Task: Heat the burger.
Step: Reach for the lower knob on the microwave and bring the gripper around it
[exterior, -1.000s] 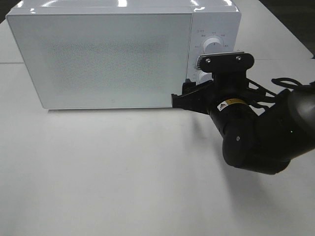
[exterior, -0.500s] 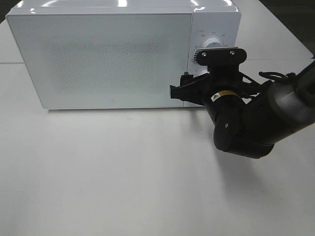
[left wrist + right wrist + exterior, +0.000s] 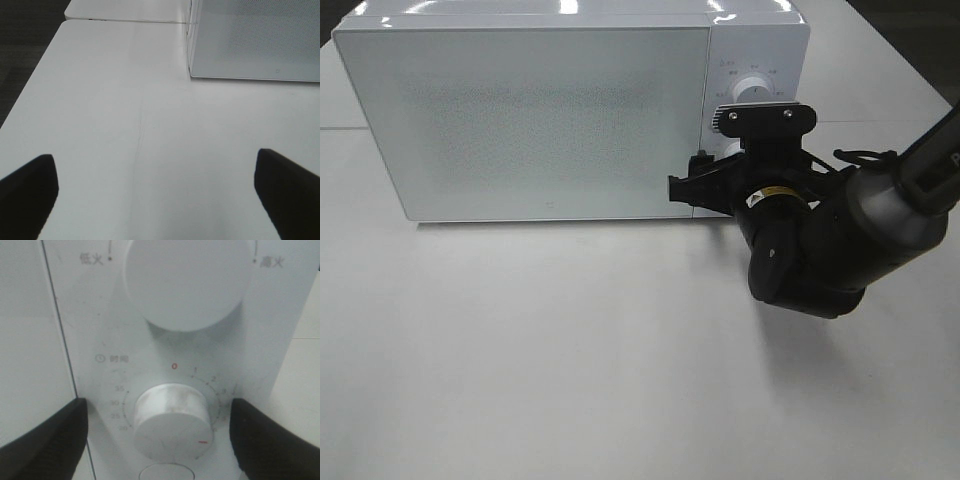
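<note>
The burger is out of view; the white microwave (image 3: 540,120) has its door shut. My right gripper (image 3: 698,188) is up against the microwave's control panel, at the lower right corner of the door. In the right wrist view this right gripper (image 3: 159,427) stands open, its dark fingers (image 3: 45,440) on either side of the timer knob (image 3: 170,420) with a gap on both sides. Above that knob sits the larger power knob (image 3: 187,282). My left gripper (image 3: 157,200) is open over bare table, and nothing lies between its fingers.
The microwave's lower corner (image 3: 255,40) is ahead of the left gripper. The white table (image 3: 570,340) stretches in front of the microwave, with a dark floor beyond its edge (image 3: 20,50). The right arm's bulky black body (image 3: 820,250) hangs over the table's right side.
The right arm has shifted left and closer to the microwave's control panel, bringing its gripper nearer the knobs. Both grippers stay as wide as before.
</note>
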You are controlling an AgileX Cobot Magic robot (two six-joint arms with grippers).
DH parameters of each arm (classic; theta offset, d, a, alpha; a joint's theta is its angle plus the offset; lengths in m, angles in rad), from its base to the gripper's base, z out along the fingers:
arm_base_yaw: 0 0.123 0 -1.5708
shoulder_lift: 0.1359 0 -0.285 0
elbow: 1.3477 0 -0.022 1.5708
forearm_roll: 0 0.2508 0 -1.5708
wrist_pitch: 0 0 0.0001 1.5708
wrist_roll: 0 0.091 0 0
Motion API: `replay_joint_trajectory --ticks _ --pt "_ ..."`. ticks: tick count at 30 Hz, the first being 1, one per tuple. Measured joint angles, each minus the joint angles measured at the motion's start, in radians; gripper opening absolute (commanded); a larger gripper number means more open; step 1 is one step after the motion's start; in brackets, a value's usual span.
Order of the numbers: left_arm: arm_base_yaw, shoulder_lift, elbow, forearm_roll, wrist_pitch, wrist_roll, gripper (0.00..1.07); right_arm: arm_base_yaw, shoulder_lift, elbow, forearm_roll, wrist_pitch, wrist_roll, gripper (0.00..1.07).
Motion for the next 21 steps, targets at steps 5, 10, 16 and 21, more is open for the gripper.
replay_joint_trajectory --ticks 5,10,16,21 --pt "0.000 0.000 0.000 0.000 0.000 0.000 1.00 0.000 0.000 0.000 0.001 -0.009 0.000 0.66" --pt "0.000 0.000 0.000 0.000 0.000 0.000 1.00 0.000 0.000 0.000 0.007 -0.024 0.000 0.32" --pt "0.000 0.000 0.000 0.000 0.000 0.000 1.00 0.000 0.000 0.001 0.020 -0.027 0.000 0.00" --pt "0.000 0.000 0.000 0.000 0.000 0.000 1.00 0.000 0.000 0.001 0.021 -0.027 0.000 0.00"
